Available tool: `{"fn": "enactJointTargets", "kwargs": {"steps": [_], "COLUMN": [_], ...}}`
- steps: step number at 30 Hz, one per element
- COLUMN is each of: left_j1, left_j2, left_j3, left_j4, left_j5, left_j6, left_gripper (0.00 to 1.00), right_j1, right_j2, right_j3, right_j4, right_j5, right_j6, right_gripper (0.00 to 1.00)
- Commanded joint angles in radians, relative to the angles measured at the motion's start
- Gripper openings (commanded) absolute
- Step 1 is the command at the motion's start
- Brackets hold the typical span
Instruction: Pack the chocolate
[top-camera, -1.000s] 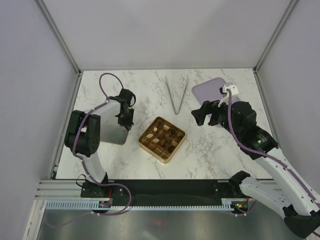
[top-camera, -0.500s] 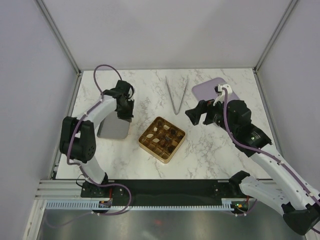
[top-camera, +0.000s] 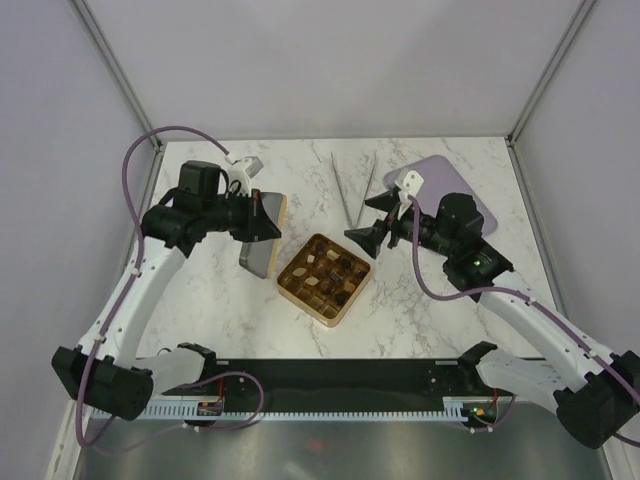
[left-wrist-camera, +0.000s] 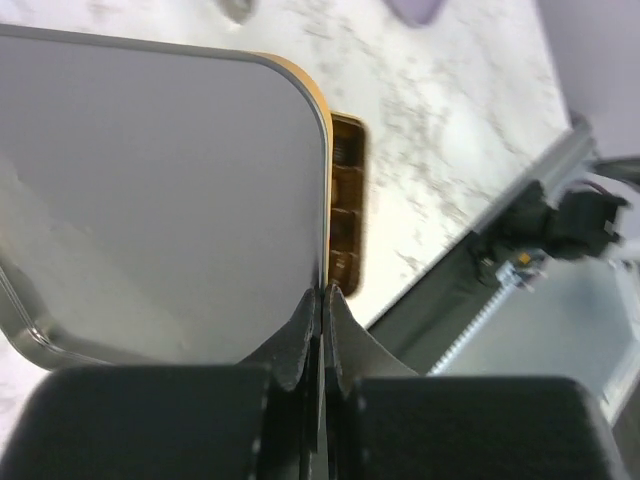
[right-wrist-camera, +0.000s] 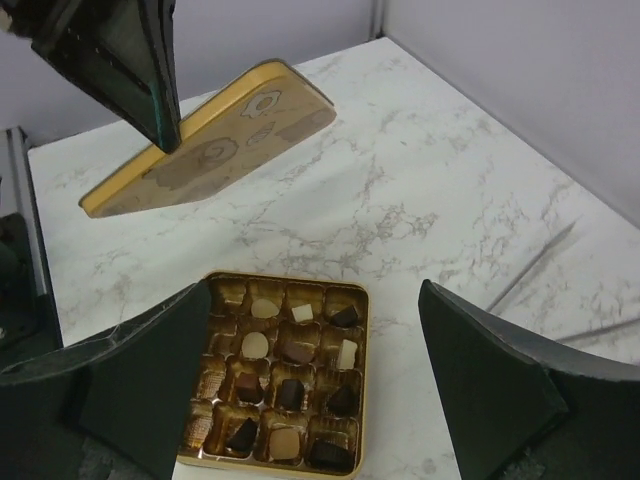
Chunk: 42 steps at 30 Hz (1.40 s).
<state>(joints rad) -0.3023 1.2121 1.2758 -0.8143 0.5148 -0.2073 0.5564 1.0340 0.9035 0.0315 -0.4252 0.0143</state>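
From the top view: the left pincer (top-camera: 254, 216) is clamped on one edge of the yellow bear-printed lid with the grey inside (top-camera: 266, 228). It holds the lid off the white marble table (top-camera: 430, 300), tilted, at centre left. The chocolate (top-camera: 325, 274), small dark, tan and cream pieces, sits in the square gold gridded tray (top-camera: 300, 292) at frame centre, just right of and below the lid. The right pincer (top-camera: 364, 238) hovers at the tray's upper right corner with its jaws spread wide and nothing in them. The metal tweezers (top-camera: 352, 188) and a flat lilac mat (top-camera: 450, 185) lie farther up.

Left wrist view: the fingertips (left-wrist-camera: 305, 320) are pinched flat on the lid's thin rim at bottom centre. A sliver of the gold tray (left-wrist-camera: 347, 205) peeks out right of the lid.

Right wrist view: the chocolate (right-wrist-camera: 290, 385) lies directly between and below the open fingers (right-wrist-camera: 150, 380), at lower centre. The lid (right-wrist-camera: 215, 140) hangs at upper left, well apart from the tray.

Trouble to watch for:
- That edge-only grip looks thin, so the lid could pivot or slip out.
- Coming down tilted, a corner of the lid could catch the tray rim, shove the tray and jolt pieces out of their cells.
- With the right pincer parked so near, the two arms could clash over the tray.
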Motion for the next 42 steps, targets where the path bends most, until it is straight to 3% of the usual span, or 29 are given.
{"fn": "enactJointTargets", "kwargs": {"steps": [1, 3, 8, 13, 17, 28, 32, 39, 42], "left_j1": [-0.015, -0.027, -0.08, -0.115, -0.144, -0.187, -0.192, -0.195, -0.195], "left_j2": [-0.089, -0.138, -0.198, -0.235, -0.238, -0.203, -0.172, -0.151, -0.145], "left_j3": [-0.055, -0.088, -0.134, -0.148, -0.148, -0.124, -0.128, -0.109, -0.09], "left_j4": [-0.029, -0.028, -0.026, -0.013, 0.0, 0.05, 0.05, 0.064, 0.066], "left_j5": [0.24, 0.302, 0.341, 0.412, 0.424, 0.478, 0.488, 0.505, 0.492], "left_j6": [-0.026, -0.029, -0.026, -0.003, 0.002, 0.034, 0.054, 0.065, 0.071], "left_gripper": [0.02, 0.02, 0.02, 0.02, 0.02, 0.02, 0.02, 0.02, 0.02], "right_j1": [0.005, 0.007, 0.022, 0.048, 0.103, 0.154, 0.162, 0.169, 0.172], "right_j2": [-0.051, -0.04, 0.069, 0.129, 0.224, 0.342, 0.366, 0.408, 0.414], "right_j3": [-0.103, -0.114, 0.061, 0.151, 0.28, 0.44, 0.456, 0.479, 0.477], "right_j4": [0.261, 0.288, 0.043, -0.004, -0.299, -0.58, -0.582, -0.63, -0.633], "right_j5": [-0.237, -0.271, -0.453, -0.575, -0.583, -0.615, -0.638, -0.646, -0.646], "right_j6": [-0.216, -0.307, -0.532, -0.669, -0.863, -1.056, -1.065, -1.087, -1.077], "right_gripper": [0.93, 0.94, 0.92, 0.92, 0.93, 0.91, 0.91, 0.83, 0.63]}}
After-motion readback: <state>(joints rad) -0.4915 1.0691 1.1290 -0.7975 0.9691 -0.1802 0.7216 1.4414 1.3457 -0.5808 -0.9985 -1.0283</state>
